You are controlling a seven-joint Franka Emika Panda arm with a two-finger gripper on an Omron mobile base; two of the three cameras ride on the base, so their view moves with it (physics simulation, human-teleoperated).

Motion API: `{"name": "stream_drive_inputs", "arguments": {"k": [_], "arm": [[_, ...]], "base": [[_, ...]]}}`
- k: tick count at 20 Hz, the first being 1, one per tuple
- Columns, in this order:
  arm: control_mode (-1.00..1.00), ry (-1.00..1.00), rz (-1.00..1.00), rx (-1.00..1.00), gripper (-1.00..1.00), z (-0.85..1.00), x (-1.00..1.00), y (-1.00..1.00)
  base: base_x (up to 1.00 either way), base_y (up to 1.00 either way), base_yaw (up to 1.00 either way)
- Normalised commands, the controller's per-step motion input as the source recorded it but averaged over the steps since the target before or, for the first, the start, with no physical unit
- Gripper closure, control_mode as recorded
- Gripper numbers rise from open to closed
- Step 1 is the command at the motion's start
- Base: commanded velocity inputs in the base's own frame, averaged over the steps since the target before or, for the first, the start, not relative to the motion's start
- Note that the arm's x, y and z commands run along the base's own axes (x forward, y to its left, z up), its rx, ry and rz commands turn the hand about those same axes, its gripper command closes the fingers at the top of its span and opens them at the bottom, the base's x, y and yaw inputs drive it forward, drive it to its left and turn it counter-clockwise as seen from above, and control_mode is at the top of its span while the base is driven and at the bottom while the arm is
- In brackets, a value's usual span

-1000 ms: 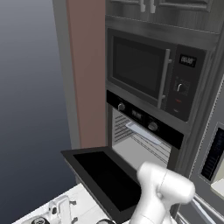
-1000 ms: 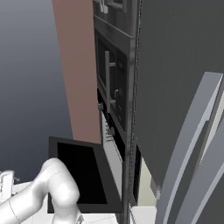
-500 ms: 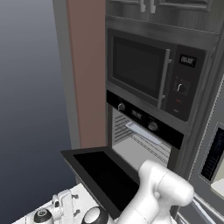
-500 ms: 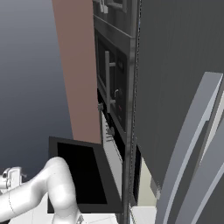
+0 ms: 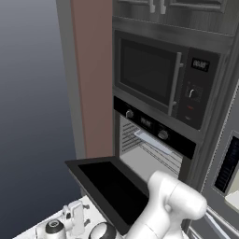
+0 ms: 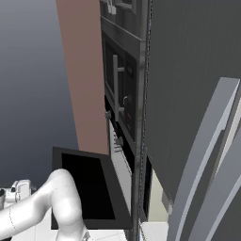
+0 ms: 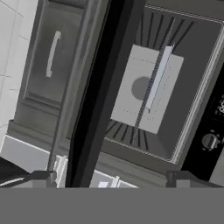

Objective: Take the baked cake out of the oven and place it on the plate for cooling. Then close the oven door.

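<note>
The oven [image 5: 150, 156] stands open below the microwave, its wire racks and a pale bar across the cavity showing. Its black oven door [image 5: 111, 187] lies folded down flat, also seen from the side [image 6: 89, 186]. In the hand view the oven door [image 7: 99, 100] runs as a dark band edge-on, with the oven cavity [image 7: 151, 89] and its grey back wall beyond it. My gripper [image 7: 110, 178] is open, low in front of the door, with nothing between its fingertips [image 7: 41, 177]. I cannot make out the cake inside, and the plate is out of view.
A black microwave [image 5: 151, 77] with a vertical handle sits above the oven. The oven knob [image 7: 210, 141] shows at the right of the hand view. A grey drawer front with a bar handle [image 7: 51, 53] lies to the left of the door. My white arm [image 5: 170, 207] bends beside the door's near corner.
The hand has swung a little further into the lower left of the left base view, and the elbow has shifted. The oven door stays down and the jaws stay wide.
</note>
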Motion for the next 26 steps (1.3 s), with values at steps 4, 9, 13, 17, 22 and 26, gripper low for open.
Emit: {"name": "stream_drive_inputs", "arguments": {"k": [4, 9, 13, 17, 22, 26], "arm": [[-1.0, -0.29, -0.08, -0.13, -1.0, -0.6, 0.4, 0.0], [-1.0, -0.32, -0.07, -0.14, -1.0, -0.63, 0.33, 0.0], [-1.0, -0.23, -0.09, -0.14, -1.0, -0.55, 0.29, 0.0], [-1.0, -0.16, -0.1, -0.15, -1.0, -0.47, 0.17, 0.15], [-1.0, -0.13, -0.11, -0.17, -1.0, -0.45, 0.09, 0.33], [-1.0, -0.13, -0.1, -0.17, -1.0, -0.41, 0.01, 0.6]], "base": [[0.0, 0.0, 0.0], [0.0, 0.0, 0.0], [0.0, 0.0, 0.0], [0.0, 0.0, 0.0], [0.0, 0.0, 0.0], [0.0, 0.0, 0.0]]}}
